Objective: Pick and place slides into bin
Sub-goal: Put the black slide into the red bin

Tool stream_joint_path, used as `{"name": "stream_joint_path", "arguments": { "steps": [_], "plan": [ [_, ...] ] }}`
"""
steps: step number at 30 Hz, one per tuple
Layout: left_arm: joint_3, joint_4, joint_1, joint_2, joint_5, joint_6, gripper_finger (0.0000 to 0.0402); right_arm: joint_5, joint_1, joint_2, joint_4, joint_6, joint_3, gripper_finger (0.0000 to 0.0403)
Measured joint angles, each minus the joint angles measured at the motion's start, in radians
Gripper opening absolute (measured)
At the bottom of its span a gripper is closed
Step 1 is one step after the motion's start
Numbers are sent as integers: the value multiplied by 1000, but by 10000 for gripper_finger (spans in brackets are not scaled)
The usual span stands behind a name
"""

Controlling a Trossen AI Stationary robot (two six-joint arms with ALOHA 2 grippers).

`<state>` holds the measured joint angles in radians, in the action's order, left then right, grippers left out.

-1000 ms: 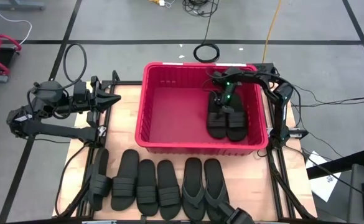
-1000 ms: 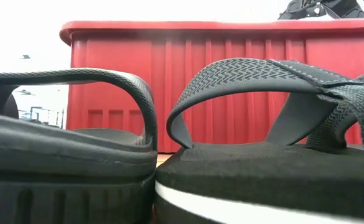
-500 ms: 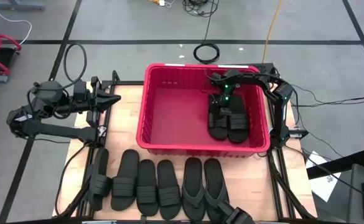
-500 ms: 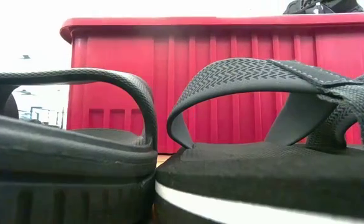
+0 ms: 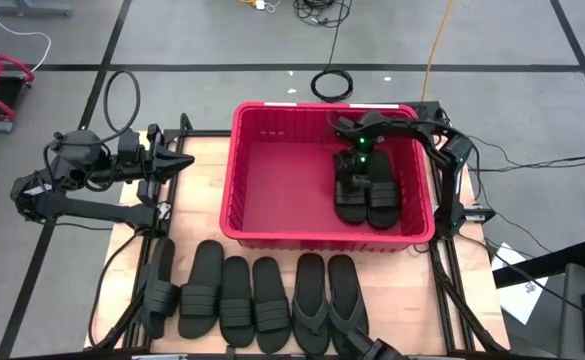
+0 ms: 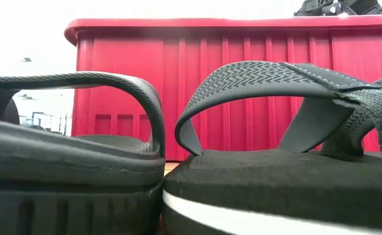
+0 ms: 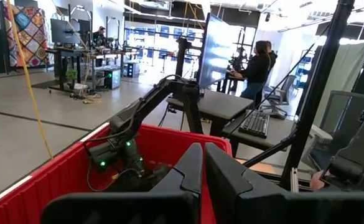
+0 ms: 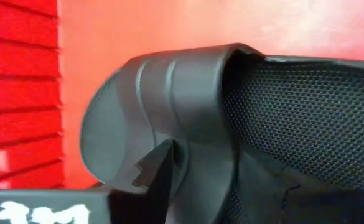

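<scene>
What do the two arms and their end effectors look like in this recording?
Both arms are dark, jointed and slim, with black cables looping off them. The left end effector has two flat dark fingers. The right end effector shows green indicator lights near its wrist. No other markings are readable.

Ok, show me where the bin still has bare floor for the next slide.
The bin's left half is bare, from its left wall to the two slides. The right side is crowded: both slides lie there under the right gripper.
</scene>
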<state>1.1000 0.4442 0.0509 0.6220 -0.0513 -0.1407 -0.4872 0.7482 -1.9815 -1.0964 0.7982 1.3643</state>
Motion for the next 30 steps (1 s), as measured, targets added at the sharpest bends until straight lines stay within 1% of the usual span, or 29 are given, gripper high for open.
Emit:
{"name": "stream_joint_path", "arguments": {
  "steps": [3,8,10,16,26,30],
  "plan": [
    [0,0,0,0,0,0,21,58,-21,34,28,0,-2,153],
    [0,0,0,0,2,1,21,192,-49,106,102,-19,-2,154],
    [0,0,0,0,2,2,21,224,-62,128,118,-24,-2,154],
    [0,0,0,0,2,29,21,275,-99,182,128,-30,-2,154],
    [0,0,0,0,2,32,21,264,-106,186,84,-148,-2,153],
    [0,0,0,0,2,32,21,306,-120,186,79,-171,-1,153]
  ]
}}
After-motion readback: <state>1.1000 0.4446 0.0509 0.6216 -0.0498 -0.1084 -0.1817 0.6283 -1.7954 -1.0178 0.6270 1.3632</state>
